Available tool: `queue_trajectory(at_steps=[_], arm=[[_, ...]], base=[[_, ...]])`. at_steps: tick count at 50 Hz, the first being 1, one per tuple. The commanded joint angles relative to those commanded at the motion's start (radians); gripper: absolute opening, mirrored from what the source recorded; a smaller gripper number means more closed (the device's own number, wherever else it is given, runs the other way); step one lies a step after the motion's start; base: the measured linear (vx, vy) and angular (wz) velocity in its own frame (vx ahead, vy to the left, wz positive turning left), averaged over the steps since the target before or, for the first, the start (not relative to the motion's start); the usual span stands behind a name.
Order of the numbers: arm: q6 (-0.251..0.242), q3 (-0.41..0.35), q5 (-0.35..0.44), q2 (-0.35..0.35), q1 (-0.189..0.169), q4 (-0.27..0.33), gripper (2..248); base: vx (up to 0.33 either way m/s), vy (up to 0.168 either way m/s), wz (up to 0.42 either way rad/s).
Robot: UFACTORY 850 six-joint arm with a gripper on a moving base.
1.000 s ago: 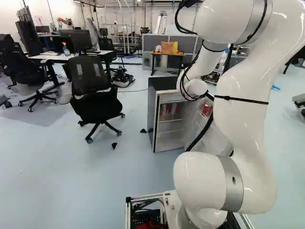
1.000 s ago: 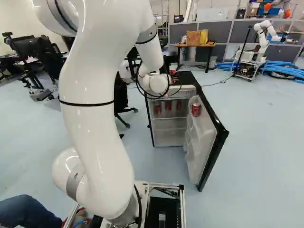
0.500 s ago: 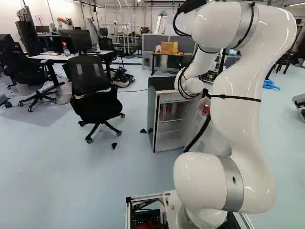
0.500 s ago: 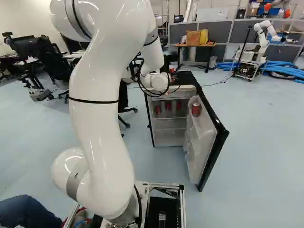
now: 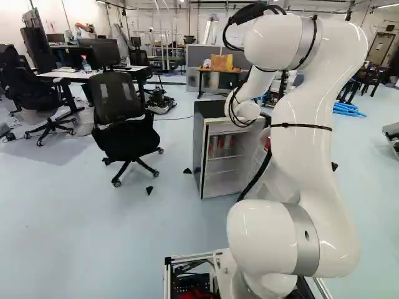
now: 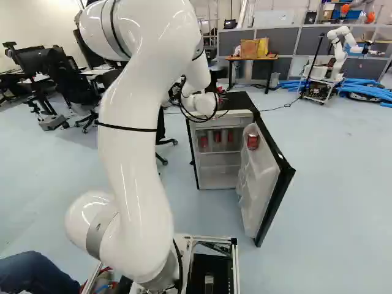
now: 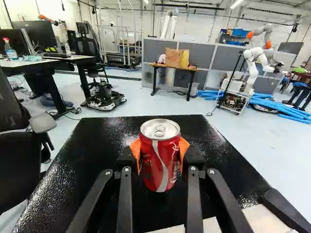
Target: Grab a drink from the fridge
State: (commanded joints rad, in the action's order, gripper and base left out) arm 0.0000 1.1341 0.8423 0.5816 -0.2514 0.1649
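Clearly we had red can point(image 7: 156, 174) gripped, pincer point(image 7: 160, 153) closed to can's width, over fridge top point(image 7: 97, 145); releasing high risked toppling, swinging low clipping door point(image 6: 260, 184) at four o'clock, right base view.

My gripper point(image 6: 220, 92) clamps one red drink can point(image 7: 160, 165) upright, with an orange pad point(image 7: 184, 147) bearing on each side. The can's lid point(image 7: 159, 129) faces up. The black fridge top point(image 7: 92, 145) extends beneath and around the can; contact between them cannot be confirmed. Left of it stands a black chair point(image 7: 17, 160). Far left, a desk point(image 7: 87, 57) carries monitors point(image 7: 41, 35). Far ahead, a wooden table point(image 7: 190, 69) supports a brown bag point(image 7: 173, 57) and a yellow bag point(image 7: 184, 58). Right of that table, another robot point(image 7: 252, 63) stands beside blue tubes point(image 7: 282, 110).
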Motion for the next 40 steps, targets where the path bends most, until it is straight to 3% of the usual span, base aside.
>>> queue_trajectory(at_steps=[40], arm=[[0.000,0.150,-0.078,0.111,0.032,0.000,98]], base=[[0.000,0.000,0.000]])
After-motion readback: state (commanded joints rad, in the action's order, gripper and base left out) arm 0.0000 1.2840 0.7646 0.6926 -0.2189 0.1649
